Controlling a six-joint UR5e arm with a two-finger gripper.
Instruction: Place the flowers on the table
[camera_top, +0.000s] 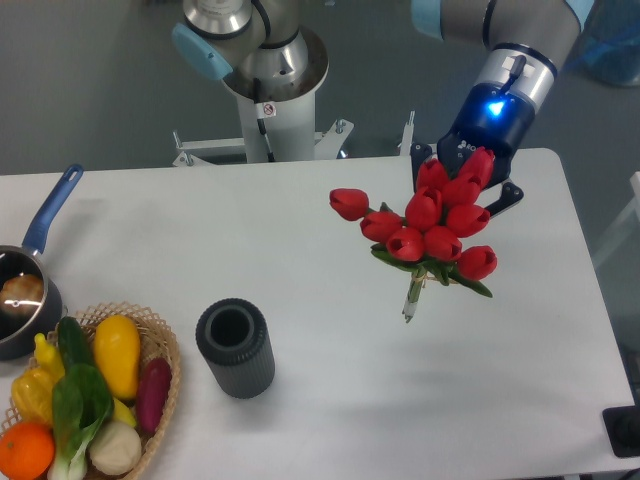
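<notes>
A bunch of red tulips, the flowers, hangs tilted over the right half of the white table. The blossoms point up towards the wrist and the pale stems point down and to the left. My gripper comes in from the upper right, its black fingers either side of the topmost blossoms, shut on the bunch. The blossoms hide the contact itself. I cannot tell whether the stem tips touch the tabletop.
A dark grey ribbed vase stands upright left of centre. A wicker basket of produce sits at the front left corner. Behind it is a pot with a blue handle. The robot's base stands behind the table.
</notes>
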